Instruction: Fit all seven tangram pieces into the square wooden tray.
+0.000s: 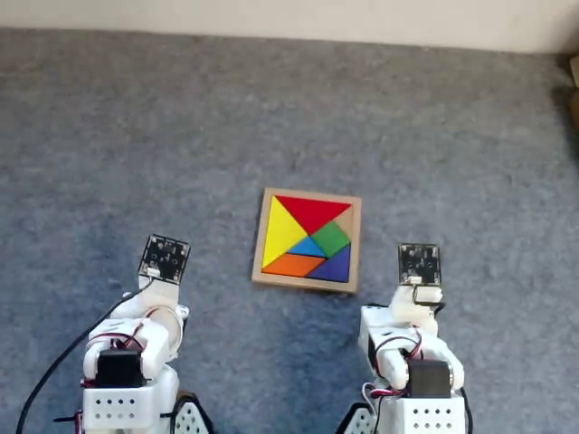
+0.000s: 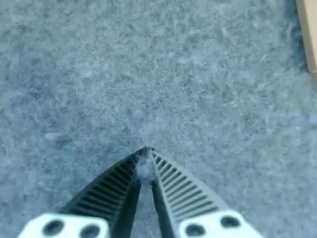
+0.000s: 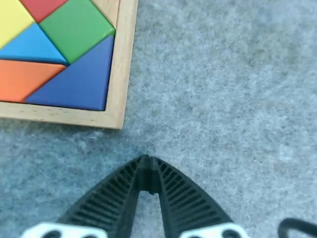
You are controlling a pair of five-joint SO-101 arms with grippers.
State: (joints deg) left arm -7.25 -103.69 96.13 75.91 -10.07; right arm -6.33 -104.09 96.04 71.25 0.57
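The square wooden tray [image 1: 265,237] lies on the grey carpet between the two arms, with coloured tangram pieces inside: red [image 1: 310,212], yellow [image 1: 281,231], green [image 1: 331,238], light blue [image 1: 308,247], orange [image 1: 293,265] and dark blue [image 1: 333,265]. In the right wrist view the tray's corner [image 3: 119,104] shows with green [image 3: 75,28], dark blue [image 3: 79,82] and orange [image 3: 25,79] pieces flush inside. My right gripper [image 3: 147,159] is shut over bare carpet just off that corner. My left gripper [image 2: 146,150] is shut over carpet to the tray's left, holding nothing.
Grey carpet [image 1: 136,136] covers the whole surface. A pale wall strip [image 1: 271,18] runs along the far edge. A black cable [image 1: 54,362] trails from the left arm's wrist camera. A sliver of the tray's wooden edge [image 2: 308,34] shows in the left wrist view.
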